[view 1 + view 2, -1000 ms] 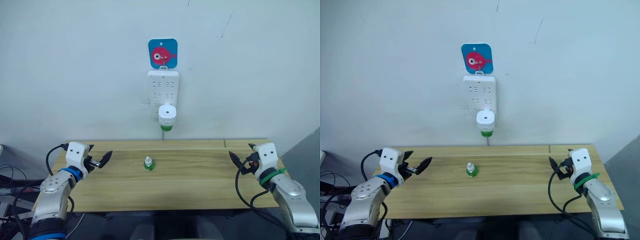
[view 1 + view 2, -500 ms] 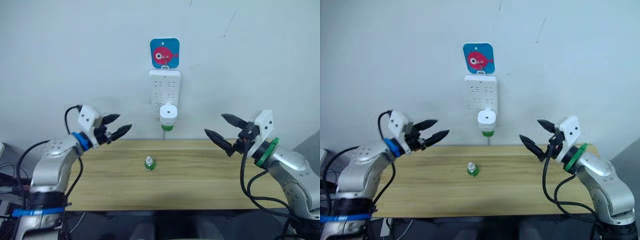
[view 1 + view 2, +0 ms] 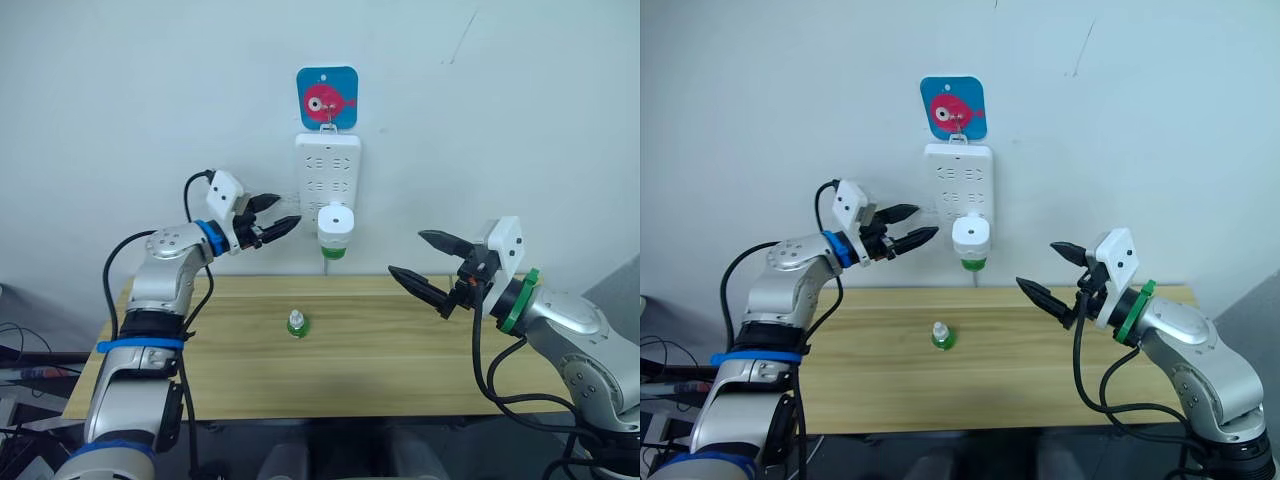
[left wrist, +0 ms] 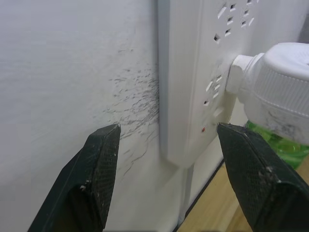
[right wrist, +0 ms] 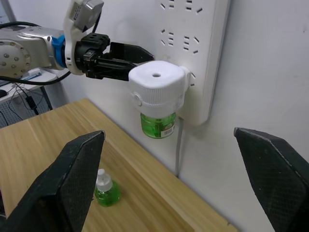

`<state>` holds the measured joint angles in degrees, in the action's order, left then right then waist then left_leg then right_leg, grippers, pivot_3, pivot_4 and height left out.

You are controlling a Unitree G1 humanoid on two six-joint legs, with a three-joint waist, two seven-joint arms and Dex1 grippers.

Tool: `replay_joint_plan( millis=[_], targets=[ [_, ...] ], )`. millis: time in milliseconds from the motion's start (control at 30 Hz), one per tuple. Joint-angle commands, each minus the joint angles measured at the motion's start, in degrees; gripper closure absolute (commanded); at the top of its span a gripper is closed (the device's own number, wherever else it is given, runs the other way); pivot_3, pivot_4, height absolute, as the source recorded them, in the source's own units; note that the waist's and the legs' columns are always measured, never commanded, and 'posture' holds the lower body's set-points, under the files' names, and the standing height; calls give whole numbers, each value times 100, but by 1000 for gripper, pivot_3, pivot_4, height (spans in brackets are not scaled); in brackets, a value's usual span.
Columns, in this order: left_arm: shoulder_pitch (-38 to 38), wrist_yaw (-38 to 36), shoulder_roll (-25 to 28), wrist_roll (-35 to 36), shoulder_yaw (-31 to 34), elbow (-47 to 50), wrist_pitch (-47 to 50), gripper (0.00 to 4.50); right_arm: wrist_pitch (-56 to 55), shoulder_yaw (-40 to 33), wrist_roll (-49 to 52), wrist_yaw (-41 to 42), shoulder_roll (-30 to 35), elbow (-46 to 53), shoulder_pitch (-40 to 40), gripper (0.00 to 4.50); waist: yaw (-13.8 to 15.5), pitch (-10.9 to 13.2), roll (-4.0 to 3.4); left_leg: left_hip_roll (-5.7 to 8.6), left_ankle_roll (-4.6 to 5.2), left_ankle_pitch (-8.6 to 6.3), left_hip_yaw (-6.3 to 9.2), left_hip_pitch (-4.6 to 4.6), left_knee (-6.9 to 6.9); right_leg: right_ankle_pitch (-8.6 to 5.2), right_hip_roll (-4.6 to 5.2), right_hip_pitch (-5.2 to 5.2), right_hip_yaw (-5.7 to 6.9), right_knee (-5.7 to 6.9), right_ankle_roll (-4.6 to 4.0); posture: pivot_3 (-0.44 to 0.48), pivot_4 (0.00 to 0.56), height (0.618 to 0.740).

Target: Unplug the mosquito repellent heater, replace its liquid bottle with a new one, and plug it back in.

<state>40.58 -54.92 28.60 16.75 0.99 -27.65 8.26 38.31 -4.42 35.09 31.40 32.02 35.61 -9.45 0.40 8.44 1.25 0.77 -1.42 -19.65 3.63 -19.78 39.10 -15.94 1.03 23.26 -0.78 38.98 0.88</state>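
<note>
At frame centre, the mosquito repellent heater (image 3: 335, 226) is seen plugged into the power strip (image 3: 327, 170). The empty, open left end effector (image 3: 276, 222) is held nearer, just left; the right end effector (image 3: 425, 263), empty and wide open, waits farther right.

left tool (image 3: 276, 219) — raised, right tool (image 3: 422, 262), agape

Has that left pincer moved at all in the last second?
Yes. The left pincer has risen from low over the table's left end and swung inward, now open just left of the power strip on the wall.
</note>
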Motion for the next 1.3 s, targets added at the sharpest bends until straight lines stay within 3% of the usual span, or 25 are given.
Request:
replay_joint_plan(
  millis=[33, 300, 533, 867, 1033, 1167, 1300],
  targets=[
    [306, -194, -103, -53, -44, -187, -193, 1143, 51, -71, 120, -103, -13, 278, 9, 0, -19, 88, 4, 0, 0, 0, 4, 0, 3, 0, 0, 0, 3, 2, 0, 21, 223, 740],
    [860, -423, -451, -290, -128, -1018, -623, 1143, 277, -98, 277, -258, -14, 473, 29, 0, 20, 342, -26, 9, 2, 3, 85, -69, 90, 3, 5, -3, 71, 4, -4, 2, 267, 740],
    [1147, -741, -737, -367, -179, -1366, -830, 1143, 447, -122, 395, -413, 6, 632, 95, 0, 13, 431, -18, 61, 23, 24, 137, -104, 94, 10, 50, -4, 121, 0, -2, -11, 271, 740],
    [1371, -944, -1039, -93, -53, -1045, -522, 1143, 365, -139, 179, -666, -23, 584, 282, 0, -21, 501, -12, 65, -2, 38, 181, -118, 91, 10, 54, -3, 151, 0, -2, -18, 249, 740],
    [1211, -1059, -924, 62, -24, -486, -123, 1143, 331, -83, 88, -829, -85, 663, 333, 0, -59, 507, -8, 64, -4, 39, 181, -119, 90, 10, 54, -1, 150, 0, -2, -17, 236, 740],
    [1035, -1118, -762, 137, 24, -124, 183, 1998, 455, 65, 30, -1123, -204, 843, 187, 0, -85, 508, -10, 62, -9, 41, 181, -119, 86, 10, 53, 2, 150, 1, -2, -14, 233, 740],
    [980, -1019, -721, 207, 58, 22, 375, 3182, 712, 360, -144, -1629, -440, 1038, -200, 0, -104, 512, -14, 62, -19, 47, 184, -119, 86, 10, 53, 3, 150, 1, -2, -11, 237, 740]
  ],
)
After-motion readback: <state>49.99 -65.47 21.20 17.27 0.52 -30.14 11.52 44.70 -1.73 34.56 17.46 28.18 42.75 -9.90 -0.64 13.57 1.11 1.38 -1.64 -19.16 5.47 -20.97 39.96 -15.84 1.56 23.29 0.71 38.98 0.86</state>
